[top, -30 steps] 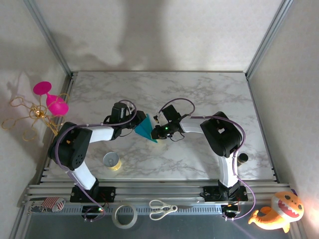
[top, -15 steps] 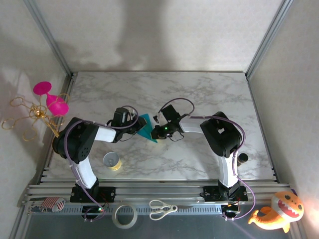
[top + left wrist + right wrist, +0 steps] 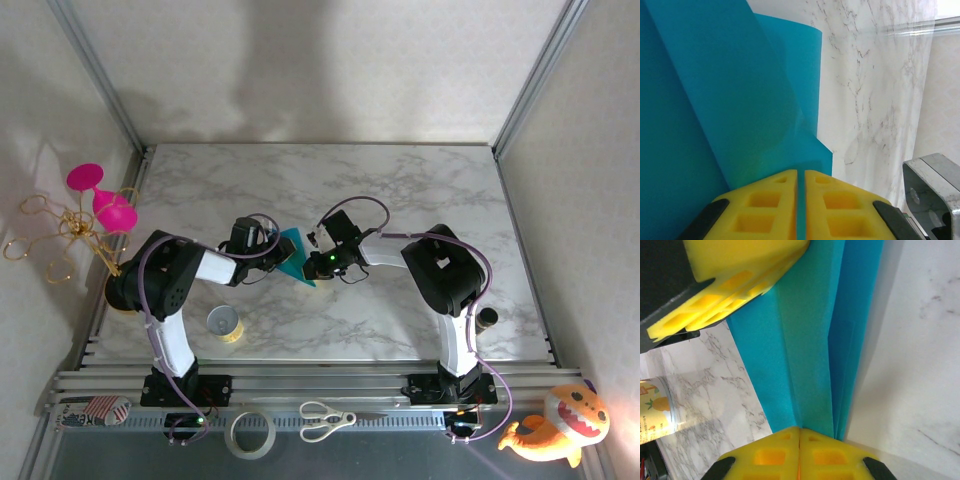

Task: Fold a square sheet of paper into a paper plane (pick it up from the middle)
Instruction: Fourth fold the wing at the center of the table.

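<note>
As both clamp it | paper plane (image 3: 292, 254) spans left end effector (image 3: 801, 175), right end effector (image 3: 799, 432)

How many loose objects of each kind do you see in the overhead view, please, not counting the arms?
teal paper plane, part-folded: 1
pineapple can: 1
tape roll: 1
scissors: 1
pink goblet: 1
gold wire stand: 1
orange plush toy: 1
striped item: 1
small dark cylinder: 1
Total: 9
</note>
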